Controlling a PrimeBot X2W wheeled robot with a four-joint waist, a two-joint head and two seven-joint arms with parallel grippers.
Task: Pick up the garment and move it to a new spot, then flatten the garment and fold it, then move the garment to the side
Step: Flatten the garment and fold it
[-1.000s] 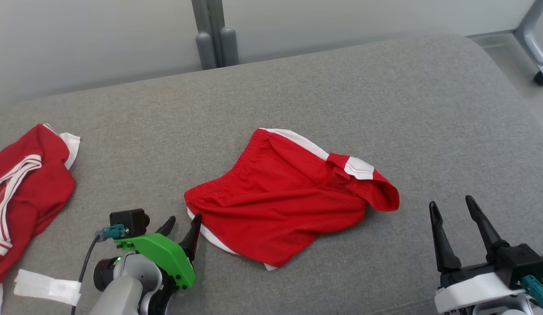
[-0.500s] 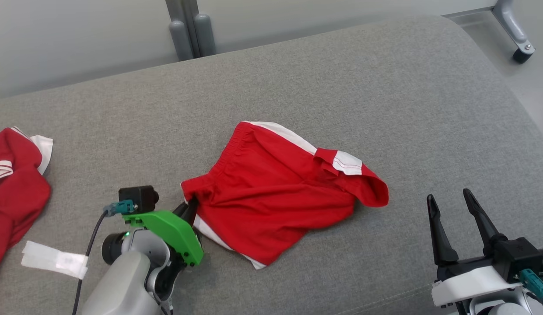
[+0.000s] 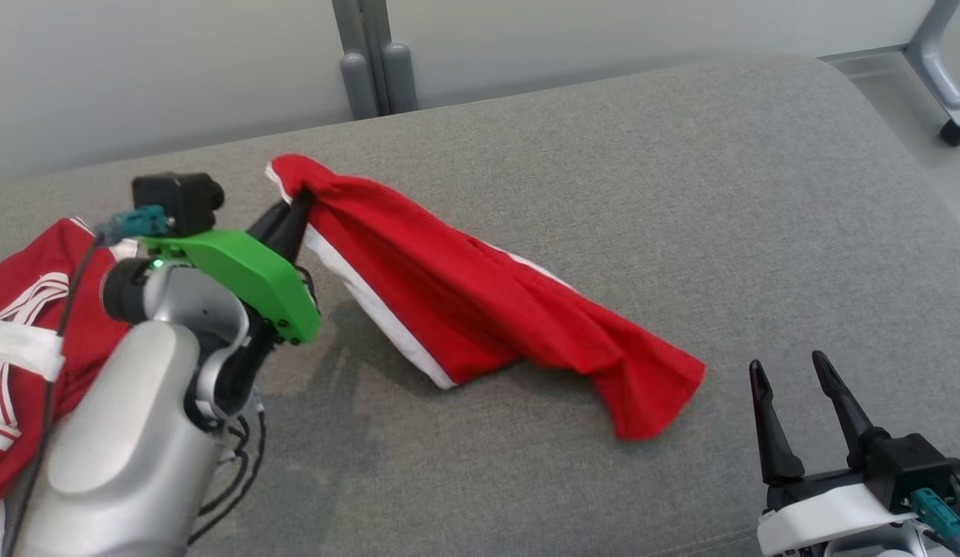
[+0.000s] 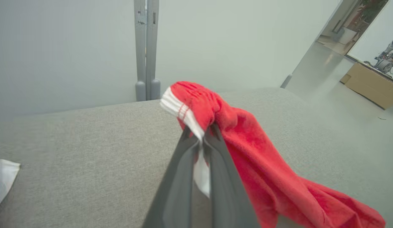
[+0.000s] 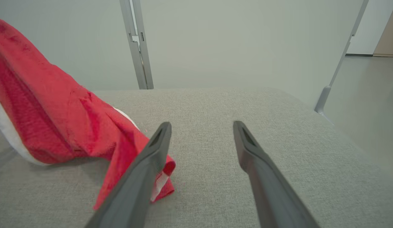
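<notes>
The garment (image 3: 480, 302) is a pair of red shorts with white trim. My left gripper (image 3: 294, 207) is shut on its waistband corner and holds that end raised above the grey cushion (image 3: 642, 193). The rest of the cloth hangs down to the right, its far end still resting on the cushion. In the left wrist view the garment (image 4: 247, 152) bunches over the tips of my closed left gripper (image 4: 201, 133). My right gripper (image 3: 789, 387) stands open at the lower right, clear of the cloth. From the right wrist, the garment (image 5: 57, 117) lies left of the open right gripper (image 5: 201, 126).
A second red and white garment (image 3: 31, 325) lies at the cushion's left edge, partly behind my left arm. A grey post (image 3: 371, 54) stands behind the cushion and a wheeled frame leg (image 3: 944, 77) at the far right. A cardboard box (image 4: 370, 85) sits on the floor beyond.
My left gripper closed on the shorts' waistband corner and lifted it up and back-left, stretching the garment out. The head camera shifted. The right gripper stayed open and still.
</notes>
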